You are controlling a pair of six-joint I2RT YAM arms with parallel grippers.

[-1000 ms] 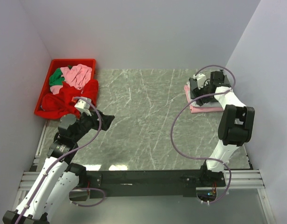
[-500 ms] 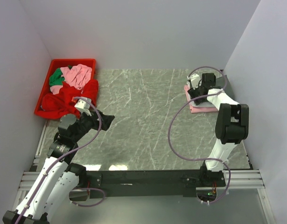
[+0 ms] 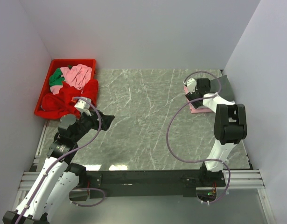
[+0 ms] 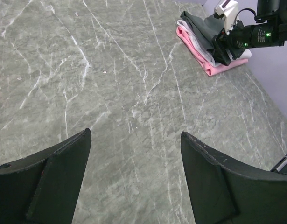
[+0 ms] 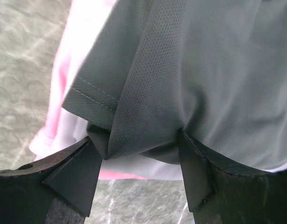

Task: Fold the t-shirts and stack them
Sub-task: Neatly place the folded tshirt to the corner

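A folded stack lies at the table's far right: a dark grey t-shirt [image 3: 226,88] on top of a white and a pink t-shirt [image 3: 199,109]. My right gripper [image 3: 193,95] is open at the stack's left end. In the right wrist view its jaws [image 5: 136,149] stand apart with a bunched edge of the grey shirt [image 5: 204,70] between the tips, over the white shirt [image 5: 148,169]. My left gripper [image 3: 106,119] is open and empty above bare marble [image 4: 136,135]. The stack [image 4: 201,32] also shows in the left wrist view.
A red plastic bin [image 3: 50,63] at the far left holds loose red [image 3: 68,98], pink [image 3: 78,74] and green [image 3: 55,77] t-shirts. Grey walls close in the table on three sides. A purple cable [image 3: 173,130] loops off the right arm.
My right gripper has moved down a little at the stack's left end. The left arm has not moved.
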